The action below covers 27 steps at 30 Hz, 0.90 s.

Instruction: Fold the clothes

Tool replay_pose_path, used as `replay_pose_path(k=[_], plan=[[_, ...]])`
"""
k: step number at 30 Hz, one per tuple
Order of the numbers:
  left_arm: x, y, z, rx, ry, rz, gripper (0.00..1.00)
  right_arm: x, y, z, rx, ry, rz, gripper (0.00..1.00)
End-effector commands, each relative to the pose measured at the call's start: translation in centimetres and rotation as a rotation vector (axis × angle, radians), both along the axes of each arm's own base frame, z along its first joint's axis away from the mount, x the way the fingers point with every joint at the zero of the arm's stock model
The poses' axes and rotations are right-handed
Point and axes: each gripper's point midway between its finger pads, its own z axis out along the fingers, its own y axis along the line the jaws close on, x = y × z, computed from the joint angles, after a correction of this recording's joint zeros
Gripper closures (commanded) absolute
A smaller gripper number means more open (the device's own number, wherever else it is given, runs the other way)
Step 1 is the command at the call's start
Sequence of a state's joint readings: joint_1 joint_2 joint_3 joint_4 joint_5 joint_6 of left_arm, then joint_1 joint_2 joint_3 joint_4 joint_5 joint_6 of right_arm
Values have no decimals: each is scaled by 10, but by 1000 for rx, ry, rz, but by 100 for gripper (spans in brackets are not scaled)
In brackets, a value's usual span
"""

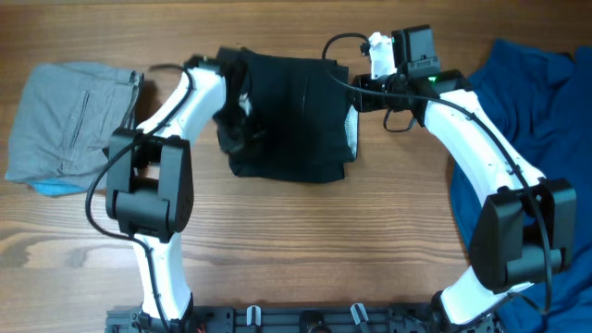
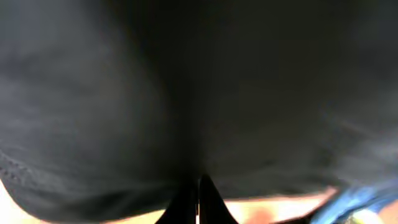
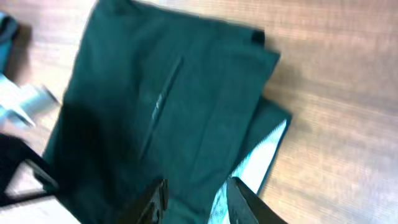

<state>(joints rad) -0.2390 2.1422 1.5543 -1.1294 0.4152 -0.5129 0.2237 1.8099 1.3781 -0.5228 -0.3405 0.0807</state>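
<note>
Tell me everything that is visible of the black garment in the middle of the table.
The black garment lies folded in layers as a rough rectangle on the wooden table. Its cloth looks smooth and dark, with one straight seam; a pale inner patch shows at its right edge. The left gripper is shut on its left side, where cloth bunches. The right gripper hovers open above the right edge.

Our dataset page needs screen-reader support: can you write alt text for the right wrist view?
The open right gripper hangs over a folded dark garment lying on a wooden table. A pale lining shows at the garment's lower right edge, beside the gripper.
</note>
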Motion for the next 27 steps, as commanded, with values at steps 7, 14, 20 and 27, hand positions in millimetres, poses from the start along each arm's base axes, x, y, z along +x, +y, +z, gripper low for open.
replay_pose_path(k=[7,14,20,27], plan=[[69,46,-63,107,-315,285,96,30,26,-23,31,-93,75,64],[129,80,-31,16,-523,266,96,15,28,-128,-10,155,5,84],[125,59,-7,-232,-467,272,51,-68,79,-122,193,422,272,87],[83,49,-13,-269,-316,201,0,-11,19,-39,35,98,111,88]])
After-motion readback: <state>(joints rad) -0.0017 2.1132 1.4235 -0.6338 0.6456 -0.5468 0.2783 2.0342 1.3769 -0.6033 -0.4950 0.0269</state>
